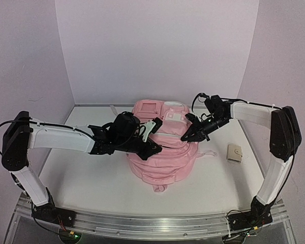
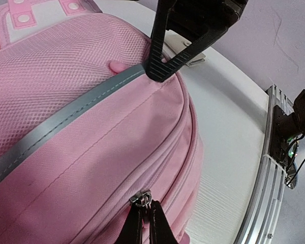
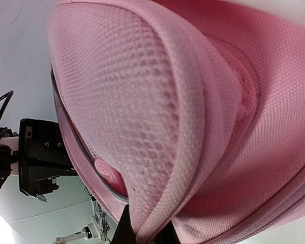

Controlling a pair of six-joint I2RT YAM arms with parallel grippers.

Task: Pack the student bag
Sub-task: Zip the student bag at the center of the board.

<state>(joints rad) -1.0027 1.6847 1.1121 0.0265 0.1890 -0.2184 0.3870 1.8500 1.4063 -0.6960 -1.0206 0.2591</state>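
Both arms [image 1: 61,137] [image 1: 254,114] angle inward; left jaws pinch the student bag's [image 1: 162,162] zipper pull [image 2: 141,197], right jaws its rim [image 3: 193,168].

The student bag [image 2: 81,132] fills the left and middle of the frame, its pink weave close to the lens. A grey strip [image 2: 66,114] runs slantwise across it from lower left to upper middle. At the top left lies a pale patch [image 2: 38,9] with pink dots. The right tool [image 2: 160,75] reaches down from the top edge, its black fingers drawn together and pressed onto the upper end of the grey strip. At the bottom edge the left tool [image 2: 144,207] has its two dark fingers nearly together, with a metal zip pull [image 2: 141,197] at their tips. To the right lies the white counter [image 2: 229,132], edged by an aluminium rail [image 2: 267,173].
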